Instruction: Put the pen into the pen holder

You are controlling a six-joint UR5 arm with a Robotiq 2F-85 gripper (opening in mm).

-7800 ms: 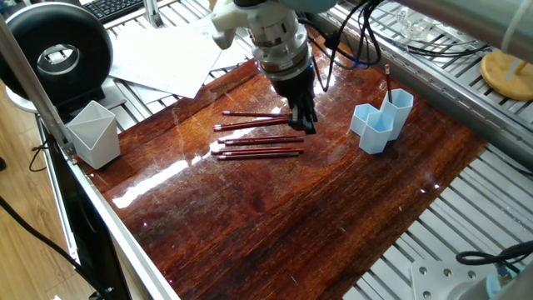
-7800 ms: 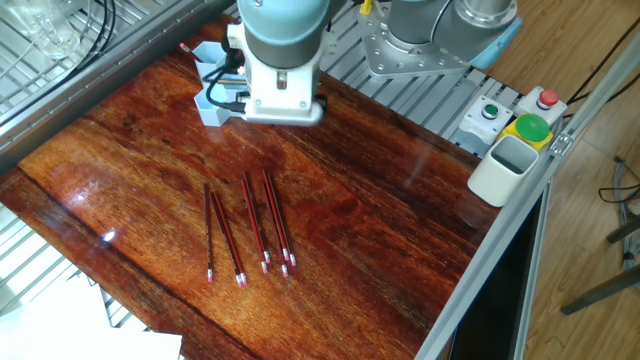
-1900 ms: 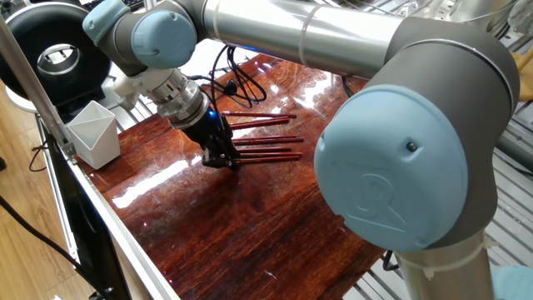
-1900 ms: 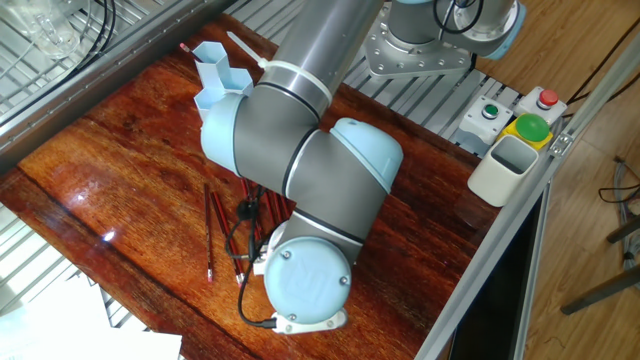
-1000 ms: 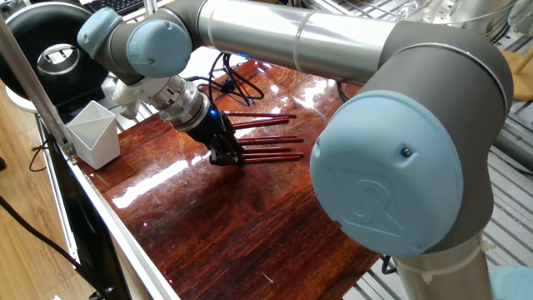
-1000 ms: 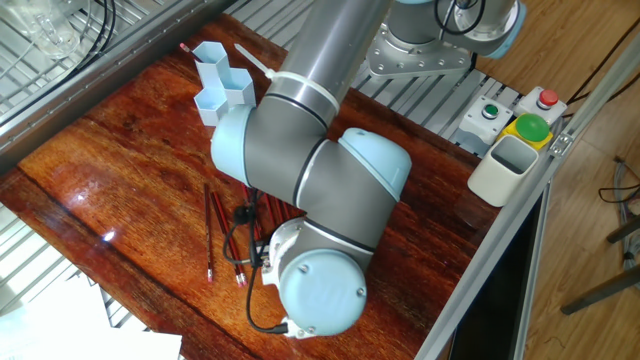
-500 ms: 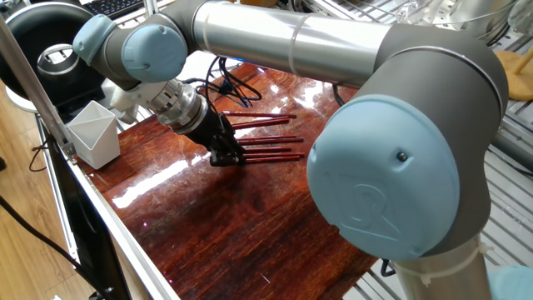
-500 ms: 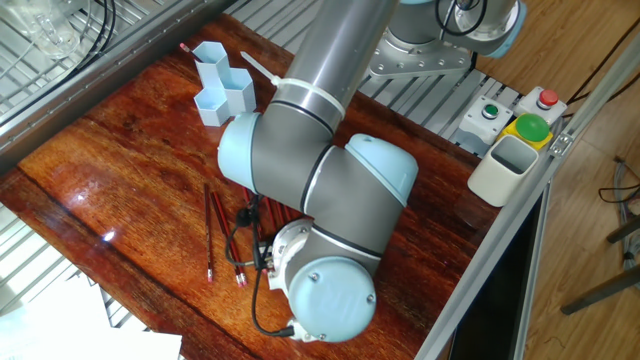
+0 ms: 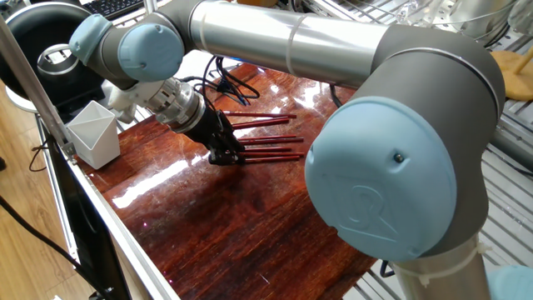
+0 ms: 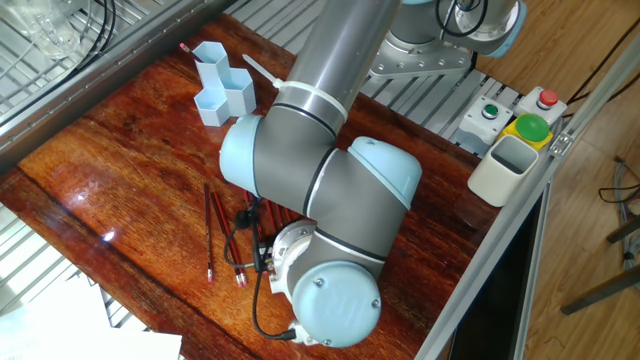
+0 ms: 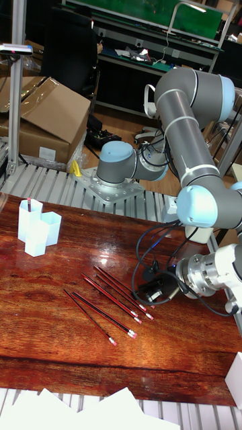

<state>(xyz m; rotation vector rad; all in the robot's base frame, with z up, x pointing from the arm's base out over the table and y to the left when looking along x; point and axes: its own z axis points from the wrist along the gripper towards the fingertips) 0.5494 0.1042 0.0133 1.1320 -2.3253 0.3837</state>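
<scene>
Several thin dark-red pens (image 9: 279,148) are lying mid-way across the glossy wooden table (image 9: 275,217). Another pen (image 11: 29,201) is standing in the one light blue hexagonal-tube plastic holder (image 11: 37,232). One pale grey-white angular cup (image 9: 93,133) is sitting at an edge.

**Workshop around a glossy wooden table**

The table (image 9: 275,242) has a dark red-brown wood top that throws back bright glare, and sits on a frame of aluminium rails (image 10: 420,100). The floor (image 10: 590,190) is light wood. A cardboard box (image 11: 50,117) stands at the back of the room beside dark benches with a green panel (image 11: 202,20). White paper sheets (image 11: 81,406) lie at one table edge. A keyboard (image 9: 117,7) and a black round device (image 9: 54,54) sit off to one side
</scene>
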